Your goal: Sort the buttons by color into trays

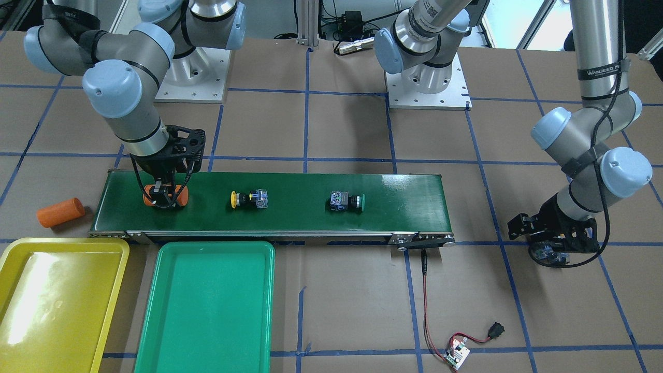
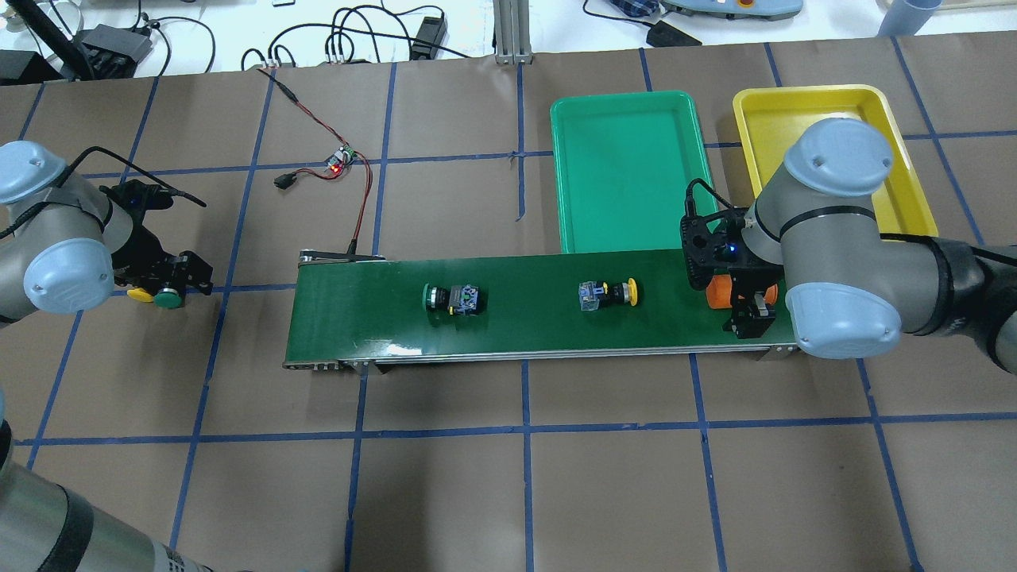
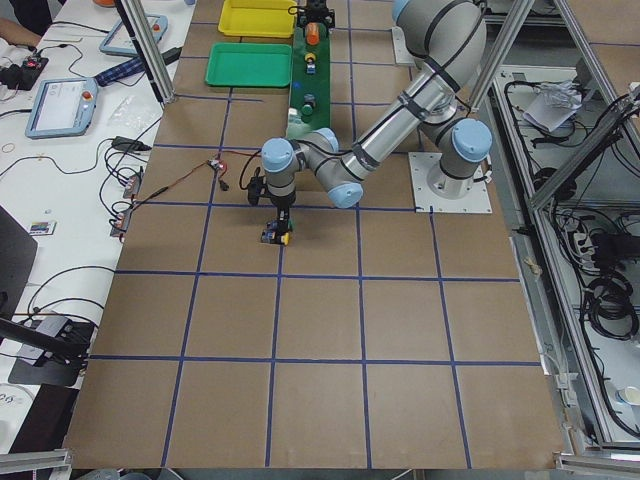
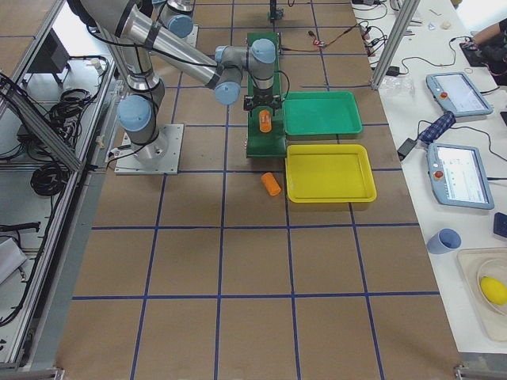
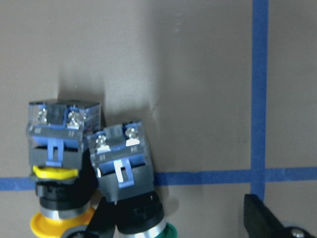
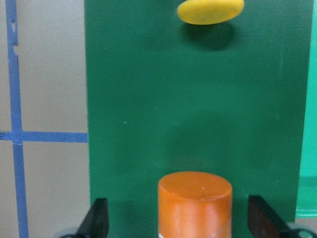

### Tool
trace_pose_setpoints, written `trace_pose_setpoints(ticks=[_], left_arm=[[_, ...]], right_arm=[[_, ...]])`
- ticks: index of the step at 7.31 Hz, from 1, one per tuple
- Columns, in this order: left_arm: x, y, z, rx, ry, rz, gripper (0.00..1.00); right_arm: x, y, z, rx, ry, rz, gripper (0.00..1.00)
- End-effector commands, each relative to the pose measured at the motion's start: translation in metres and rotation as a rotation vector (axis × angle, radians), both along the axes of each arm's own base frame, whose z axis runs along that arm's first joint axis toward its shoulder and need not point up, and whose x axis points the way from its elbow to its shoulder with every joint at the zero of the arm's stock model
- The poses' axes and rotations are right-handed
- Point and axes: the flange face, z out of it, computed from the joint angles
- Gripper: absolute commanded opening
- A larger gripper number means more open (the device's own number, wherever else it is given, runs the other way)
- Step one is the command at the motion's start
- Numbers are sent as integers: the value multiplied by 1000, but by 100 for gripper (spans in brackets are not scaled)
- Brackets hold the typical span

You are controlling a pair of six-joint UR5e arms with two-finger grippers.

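- One long dark green belt [image 1: 300, 217] runs across the table in front of the robot.
- Two trays lie side by side on the belt's far side from the robot, near its right-arm end. The yellow tray [image 1: 62, 305] is the outer one and the green tray [image 1: 207, 311] is just beside it.
- The right gripper [image 1: 164, 201] is low over that end of the belt, its fingers spread wide on both sides of an orange cylinder [image 6: 194, 203], with a gap on each side.
- The left gripper [image 2: 159, 292] hangs over the bare table well beyond the belt's other end. It appears unclenched, though one finger is mostly hidden in the wrist view.
- A second orange cylinder [image 1: 60, 212] lies on the table just off the belt's end.
- On the belt, well apart, lie a yellow button [image 1: 248, 199] and a green button [image 1: 346, 201].
- Under the left gripper, the other yellow button [image 5: 59, 144] and the other green button [image 5: 121, 158] lie touching on the table.
- A small circuit board [image 1: 457, 355] with wires lies apart.
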Motion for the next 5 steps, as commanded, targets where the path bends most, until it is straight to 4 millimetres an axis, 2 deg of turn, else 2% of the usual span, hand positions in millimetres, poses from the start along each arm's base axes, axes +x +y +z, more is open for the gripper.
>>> trace_pose_setpoints(ticks=[1,4,5], left_arm=[[5,-8,2,-11,-3,-27,89],[6,-9,-3,-6,2,-109,76],[6,-9,-8,0,6,-113,51]], right_arm=[[0,0,0,0,-1,-2,100],[0,-1,0,0,-1,0,100],[0,0,-1,3,-3,-2,100]])
